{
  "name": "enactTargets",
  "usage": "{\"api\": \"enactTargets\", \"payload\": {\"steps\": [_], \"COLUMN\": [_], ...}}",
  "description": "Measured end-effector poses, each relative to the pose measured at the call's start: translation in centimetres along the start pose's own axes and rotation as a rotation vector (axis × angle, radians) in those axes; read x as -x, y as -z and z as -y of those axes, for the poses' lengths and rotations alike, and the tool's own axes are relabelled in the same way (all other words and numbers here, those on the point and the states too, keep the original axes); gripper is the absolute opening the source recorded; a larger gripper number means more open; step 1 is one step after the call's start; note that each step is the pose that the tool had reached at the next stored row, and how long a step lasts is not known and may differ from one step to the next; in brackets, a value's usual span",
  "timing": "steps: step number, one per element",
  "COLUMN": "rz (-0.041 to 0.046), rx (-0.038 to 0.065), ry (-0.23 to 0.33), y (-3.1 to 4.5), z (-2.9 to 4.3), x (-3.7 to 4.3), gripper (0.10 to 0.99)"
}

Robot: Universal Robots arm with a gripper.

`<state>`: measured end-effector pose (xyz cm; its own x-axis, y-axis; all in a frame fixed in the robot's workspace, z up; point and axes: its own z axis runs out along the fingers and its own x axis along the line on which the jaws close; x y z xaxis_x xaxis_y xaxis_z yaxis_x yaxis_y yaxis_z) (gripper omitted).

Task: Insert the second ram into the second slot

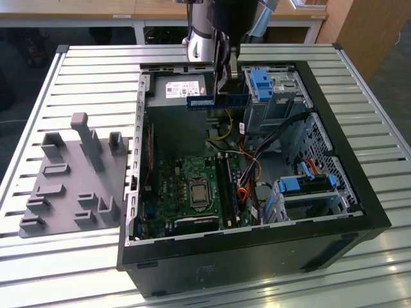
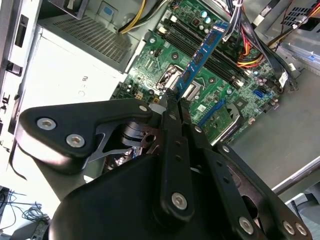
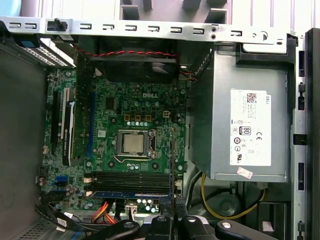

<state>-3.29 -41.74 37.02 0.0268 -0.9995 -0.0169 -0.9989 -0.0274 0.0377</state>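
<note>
The second ram point(image 1: 199, 102) is hanging in the air over the far part of the open computer case point(image 1: 257, 260). It is upright on its long edge and level, with its long side going from the exterior view's left to the exterior view's right. The gripper point(image 1: 221, 94) is pinching the stick near its middle, with both fingers pressing on its flat sides. In the second wrist view the blue stick point(image 2: 201, 56) is sticking out past the gripper point(image 2: 174, 100), toward the green board point(image 2: 165, 55). It is not touching the board. The long dark ram slots point(image 1: 226, 183) are sitting nearer in the case, just on the exterior view's right of the square chip socket point(image 1: 198, 190). In the first wrist view one of the slots point(image 3: 130, 179) looks like it is already holding a blue stick point(image 3: 130, 194). A grey power box point(image 1: 180, 90) with a white sticker is sitting just beside the held stick, on the exterior view's left. Bright blue plastic tabs point(image 1: 263, 82) are sitting on its other side. The case is resting on a table point(image 1: 90, 70) of metal slats. A grey tray point(image 1: 64, 186) with blocks is lying on the exterior view's left.
</note>
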Motion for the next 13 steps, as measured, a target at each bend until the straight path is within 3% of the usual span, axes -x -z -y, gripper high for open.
{"api": "enactTargets", "payload": {"steps": [13], "rz": [-0.0001], "rx": [0.000], "ry": [0.000], "y": [0.01], "z": [-0.01], "x": [-0.27], "gripper": [0.137]}}
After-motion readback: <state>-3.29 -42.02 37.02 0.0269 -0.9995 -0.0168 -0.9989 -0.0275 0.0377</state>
